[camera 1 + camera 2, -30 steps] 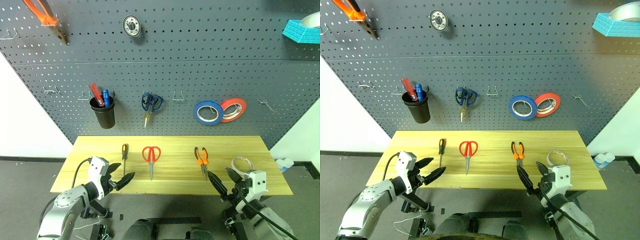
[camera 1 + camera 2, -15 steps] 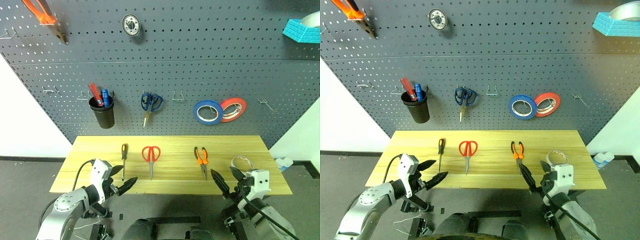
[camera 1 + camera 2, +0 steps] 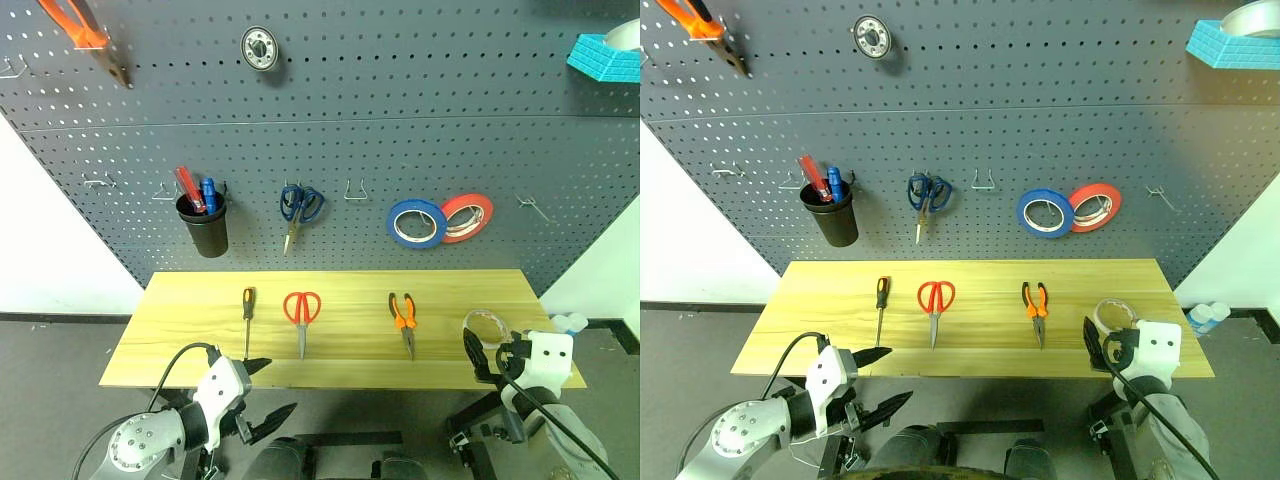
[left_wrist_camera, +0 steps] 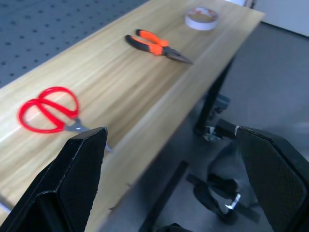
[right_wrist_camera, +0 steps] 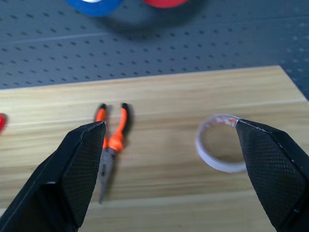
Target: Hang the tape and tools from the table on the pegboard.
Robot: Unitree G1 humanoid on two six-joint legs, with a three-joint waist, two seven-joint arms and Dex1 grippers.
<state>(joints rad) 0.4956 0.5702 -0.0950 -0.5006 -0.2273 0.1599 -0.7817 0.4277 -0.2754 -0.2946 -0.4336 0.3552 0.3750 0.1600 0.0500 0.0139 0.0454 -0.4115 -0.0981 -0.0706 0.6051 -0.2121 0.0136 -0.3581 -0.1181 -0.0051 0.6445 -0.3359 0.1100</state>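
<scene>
On the table [image 3: 350, 285] lie, from left to right, a slim screwdriver [image 3: 247, 312], red-handled scissors [image 3: 301, 312], orange-and-black pliers [image 3: 403, 318] and the whitish tape ring [image 3: 485, 325]. Behind them rises the dark grey pegboard [image 3: 400, 150]. My left gripper [image 3: 271, 388] hangs open and empty higher than the table's front edge, short of the screwdriver. In its wrist view the scissors [image 4: 48, 108] lie nearest. My right gripper [image 5: 170, 123] is open and empty at the front right end. The tape [image 5: 219, 150] and pliers [image 5: 112, 140] lie just beyond its fingers [image 3: 471, 352].
The pegboard carries a black cup of pens [image 3: 207, 225], blue-handled scissors [image 3: 300, 205], a blue tape roll [image 3: 417, 223] and a red tape roll [image 3: 467, 218]. Bare hooks [image 3: 356, 190] [image 3: 533, 208] [image 3: 100, 182] are free. A teal bin [image 3: 605, 58] sits top right.
My left gripper has drawn back from the table's front edge. My right gripper has slid right, from near the pliers to the tape's end.
</scene>
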